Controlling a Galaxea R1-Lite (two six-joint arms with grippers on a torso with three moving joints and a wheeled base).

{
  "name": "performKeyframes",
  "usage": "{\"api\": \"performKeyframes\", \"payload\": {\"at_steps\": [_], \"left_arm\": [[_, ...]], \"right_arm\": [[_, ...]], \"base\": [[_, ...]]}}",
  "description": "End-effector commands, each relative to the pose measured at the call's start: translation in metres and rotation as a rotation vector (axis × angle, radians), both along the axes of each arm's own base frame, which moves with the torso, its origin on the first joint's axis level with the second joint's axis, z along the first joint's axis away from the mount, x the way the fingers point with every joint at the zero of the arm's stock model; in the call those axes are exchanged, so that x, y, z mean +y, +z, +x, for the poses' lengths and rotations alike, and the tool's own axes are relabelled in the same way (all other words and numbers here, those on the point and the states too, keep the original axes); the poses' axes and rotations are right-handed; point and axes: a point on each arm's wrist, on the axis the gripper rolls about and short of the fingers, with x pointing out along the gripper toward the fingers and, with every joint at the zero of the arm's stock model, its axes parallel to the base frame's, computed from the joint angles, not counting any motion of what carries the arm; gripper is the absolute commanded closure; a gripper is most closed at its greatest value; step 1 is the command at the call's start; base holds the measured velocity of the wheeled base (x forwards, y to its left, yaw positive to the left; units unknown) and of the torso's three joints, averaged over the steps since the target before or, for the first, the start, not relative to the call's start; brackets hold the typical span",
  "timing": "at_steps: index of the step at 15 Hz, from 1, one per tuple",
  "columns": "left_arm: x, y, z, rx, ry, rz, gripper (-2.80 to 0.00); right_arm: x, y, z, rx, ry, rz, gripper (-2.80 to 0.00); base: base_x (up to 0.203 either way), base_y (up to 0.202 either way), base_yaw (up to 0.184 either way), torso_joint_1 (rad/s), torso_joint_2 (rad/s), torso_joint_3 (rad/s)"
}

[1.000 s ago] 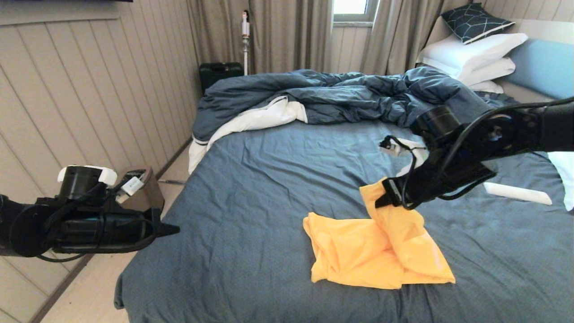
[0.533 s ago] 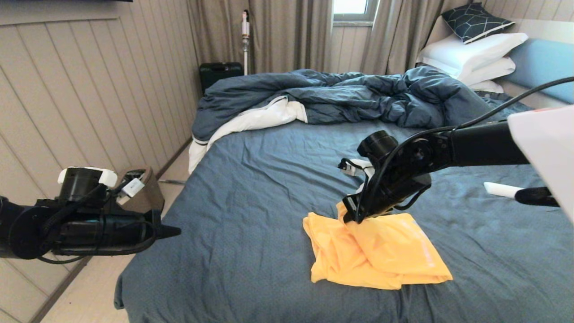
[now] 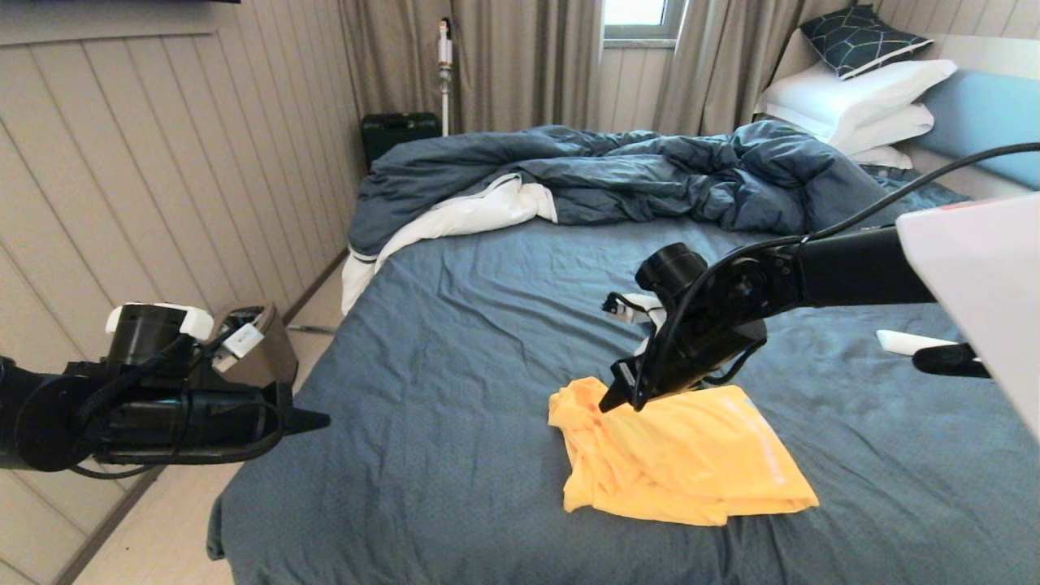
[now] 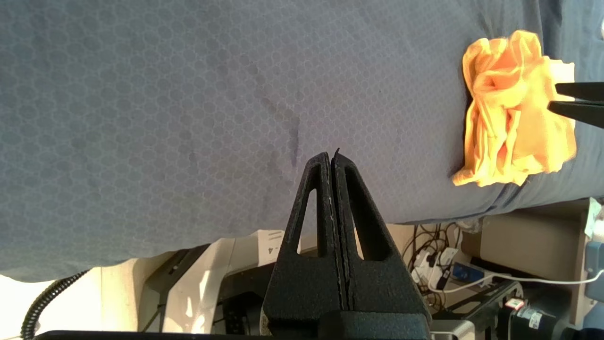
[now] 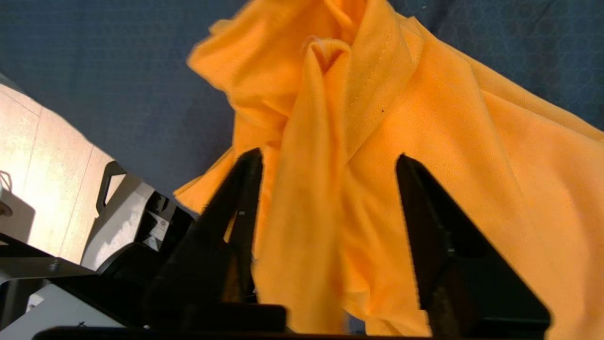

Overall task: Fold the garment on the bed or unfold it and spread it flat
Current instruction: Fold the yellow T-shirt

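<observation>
That thin, floppy bright yellow T-shirt (image 3: 682, 455) is bunched up on the dark blue-grey bed (image 3: 455, 357), right end effector (image 3: 619, 400) spread wide over it, so I'd pinch a stitched hem; left end effector (image 4: 331, 163) is closed, off to the side.

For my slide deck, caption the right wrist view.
Right tool open over the rumpled yellow T-shirt on the blue-grey bed.

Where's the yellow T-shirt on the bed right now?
In the head view the yellow T-shirt lies bunched on the bed, near its front edge, right of centre, with the open right gripper just over its upper left part.
</observation>
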Motion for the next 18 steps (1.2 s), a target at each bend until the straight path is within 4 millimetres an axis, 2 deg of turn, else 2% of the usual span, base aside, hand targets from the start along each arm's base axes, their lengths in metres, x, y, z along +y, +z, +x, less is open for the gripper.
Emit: {"api": "performKeyframes", "payload": {"at_steps": [1, 4, 5, 7, 8, 11, 13, 15, 18], "left_arm": [[0.0, 0.001, -0.001, -0.002, -0.001, -0.004, 0.0], [0.0, 0.002, -0.002, -0.007, -0.002, -0.004, 0.0], [0.0, 0.002, -0.003, -0.007, -0.002, -0.004, 0.0], [0.0, 0.004, -0.004, -0.012, -0.003, -0.005, 0.0], [0.0, 0.004, -0.004, -0.011, 0.0, -0.006, 0.0], [-0.001, 0.003, -0.004, -0.008, -0.005, -0.006, 0.0], [-0.002, 0.001, -0.003, -0.003, -0.009, -0.006, 0.0], [-0.003, 0.001, -0.003, -0.002, -0.011, -0.006, 0.0], [-0.004, 0.0, -0.003, 0.003, -0.015, -0.006, 0.0]], "right_arm": [[-0.003, 0.015, -0.008, -0.028, 0.002, 0.012, -2.8], [-0.006, 0.041, -0.023, -0.084, 0.009, 0.033, -2.8], [-0.01, 0.043, -0.023, -0.089, -0.002, 0.034, -2.8], [-0.019, 0.035, -0.019, -0.064, -0.029, 0.024, -2.8], [-0.026, 0.029, -0.017, -0.046, -0.05, 0.016, 0.0], [-0.037, 0.014, -0.009, -0.005, -0.103, -0.006, 0.0], [-0.036, 0.003, -0.004, 0.02, -0.104, -0.014, 0.0], [-0.028, -0.005, -0.002, 0.038, -0.087, -0.021, 0.0], [-0.006, -0.016, -0.002, 0.057, -0.035, -0.031, 0.0]], "base": [[0.0, 0.0, 0.0, 0.0, 0.0, 0.0], [0.0, 0.0, 0.0, 0.0, 0.0, 0.0], [0.0, 0.0, 0.0, 0.0, 0.0, 0.0], [0.0, 0.0, 0.0, 0.0, 0.0, 0.0], [0.0, 0.0, 0.0, 0.0, 0.0, 0.0], [0.0, 0.0, 0.0, 0.0, 0.0, 0.0], [0.0, 0.0, 0.0, 0.0, 0.0, 0.0], [0.0, 0.0, 0.0, 0.0, 0.0, 0.0], [0.0, 0.0, 0.0, 0.0, 0.0, 0.0]]}}
